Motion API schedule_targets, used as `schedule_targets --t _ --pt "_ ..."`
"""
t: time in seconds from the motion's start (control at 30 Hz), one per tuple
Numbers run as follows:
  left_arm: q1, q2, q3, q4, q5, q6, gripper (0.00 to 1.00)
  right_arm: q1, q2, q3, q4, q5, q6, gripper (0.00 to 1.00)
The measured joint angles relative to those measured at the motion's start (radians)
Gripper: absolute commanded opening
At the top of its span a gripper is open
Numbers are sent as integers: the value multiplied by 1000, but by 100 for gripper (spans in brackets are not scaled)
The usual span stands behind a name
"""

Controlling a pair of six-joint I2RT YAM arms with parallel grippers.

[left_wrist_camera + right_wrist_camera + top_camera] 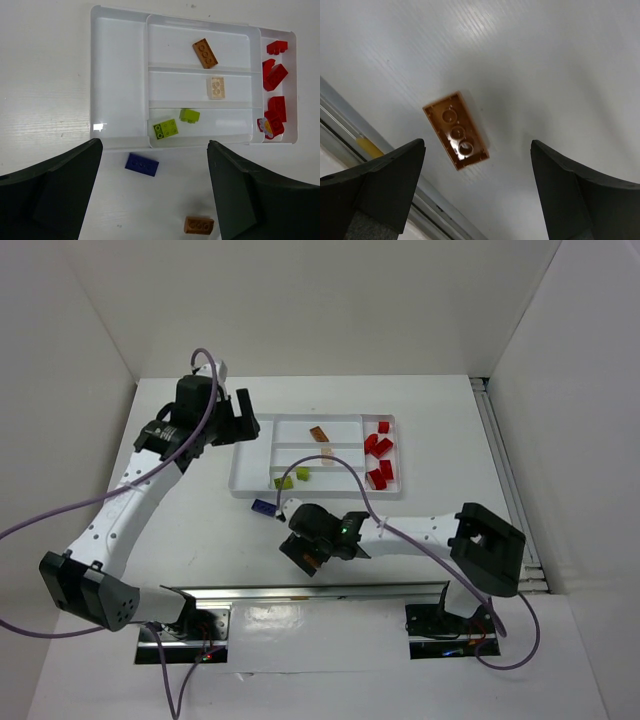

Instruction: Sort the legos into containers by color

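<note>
the right gripper (pixel 476 146) is released, its jaws spread wide with nothing between them, and it hangs over an orange-brown brick (pixel 456 131) lying studs-down on the bare table (pixel 545 60). the brick sits diagonally between the two fingers, so i judge the wrist is lined up for a pick but may need turning before it closes. a metal rail (pixel 365 150) runs just beside the brick.

the left gripper (pixel 152 147) is also slack and empty, held high by the far left corner of the white tray (pixel 117 75). a dark blue brick (pixel 141 164) lies on the table just outside the tray, probably its next target.

inside the tray the sorting looks nearly finished. another orange-brown brick (pixel 205 53) is in the far long slot, a tan brick (pixel 216 87) in the middle one, and two yellow-green bricks (pixel 166 129) in the near one. the red bricks (pixel 274 80) fill the end slot, and the wide slot holds nothing.

from the top camera the right gripper partly covers the loose orange-brown brick. both wrist views crop the fingers at the frame edge. a small pale-and-yellow thing (pixel 264 125) among the reds is too small to name.
</note>
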Motion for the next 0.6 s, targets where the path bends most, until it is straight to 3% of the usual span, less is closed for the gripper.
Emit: schedule_targets --t 0.07,0.2,0.27,0.3,0.43,0.53,0.6 --pt "0 0 -6 0 6 2 96 0 31 19 10 -16 -18 93" --pt "8 0 -19 -2 13 3 96 0 75 27 21 -41 -43 82" --pt "11 0 -21 -2 10 2 96 0 92 28 24 -43 -50 71" --pt "13 0 -23 -2 6 1 96 0 99 28 24 -44 -54 71" --pt "24 1 -28 -13 -5 -2 96 3 126 40 31 -43 -57 54" --pt "37 1 -28 -20 -10 -2 96 6 135 47 33 -34 -60 29" --pt "47 1 -28 -21 -14 -2 100 7 135 52 31 -18 -55 25"
